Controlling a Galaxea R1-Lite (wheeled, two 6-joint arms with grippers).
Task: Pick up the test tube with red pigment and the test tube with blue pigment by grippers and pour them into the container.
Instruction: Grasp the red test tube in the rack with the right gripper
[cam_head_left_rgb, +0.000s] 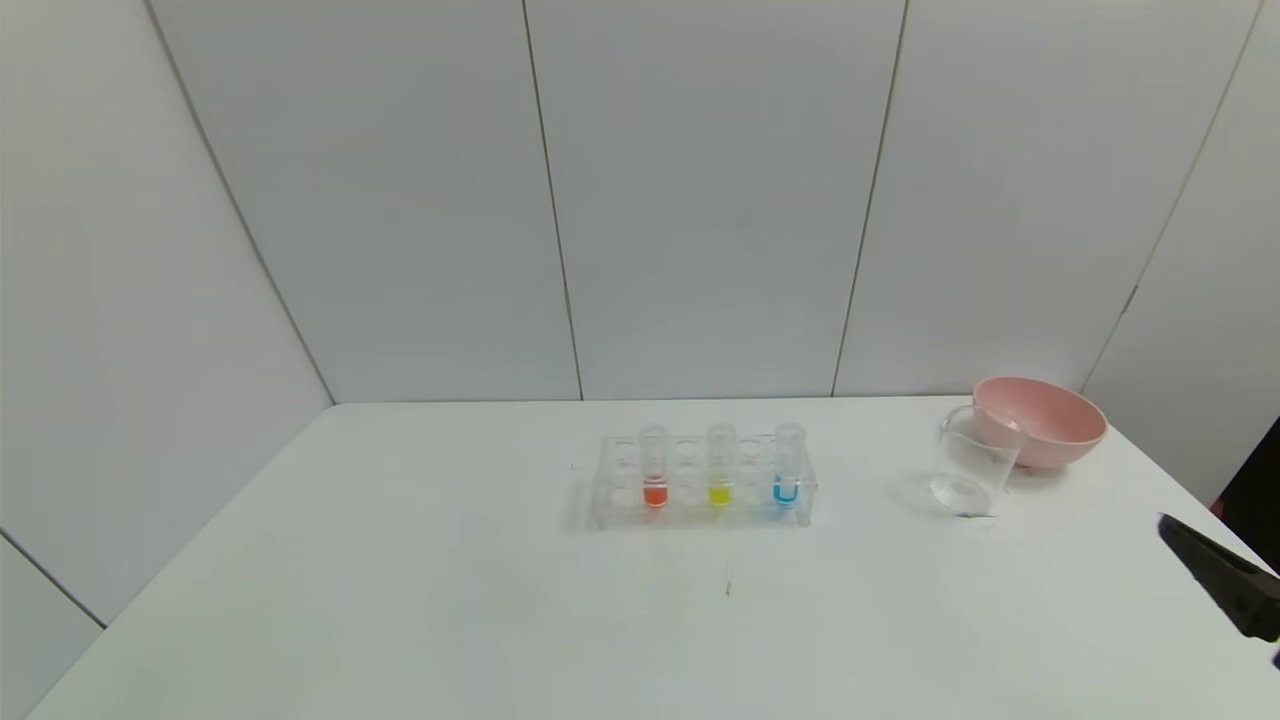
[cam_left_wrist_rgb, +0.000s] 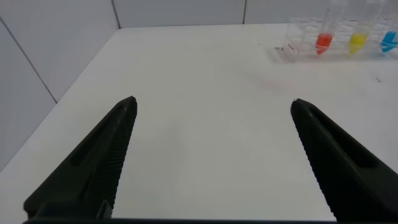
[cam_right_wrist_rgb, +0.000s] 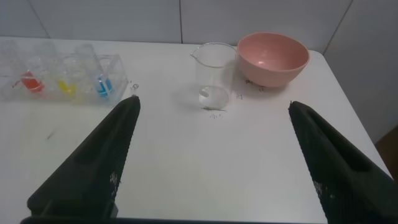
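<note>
The red test tube (cam_head_left_rgb: 654, 470) and the blue test tube (cam_head_left_rgb: 787, 466) stand upright in a clear rack (cam_head_left_rgb: 700, 515) at the table's middle, with a yellow tube (cam_head_left_rgb: 720, 468) between them. The glass beaker (cam_head_left_rgb: 972, 465) stands empty to the right, touching nothing. My right gripper (cam_right_wrist_rgb: 211, 102) is open and empty, held well above the table near its right edge; one finger shows in the head view (cam_head_left_rgb: 1215, 572). It faces the beaker (cam_right_wrist_rgb: 212, 76), with the red tube (cam_right_wrist_rgb: 29, 81) and blue tube (cam_right_wrist_rgb: 104, 86) beside it. My left gripper (cam_left_wrist_rgb: 212, 102) is open and empty over bare table, with the red tube (cam_left_wrist_rgb: 324, 41) and blue tube (cam_left_wrist_rgb: 390, 41) far off.
A pink bowl (cam_head_left_rgb: 1040, 420) sits just behind the beaker at the back right; it also shows in the right wrist view (cam_right_wrist_rgb: 272, 57). White wall panels close off the table at the back and left. The table's right edge is near my right gripper.
</note>
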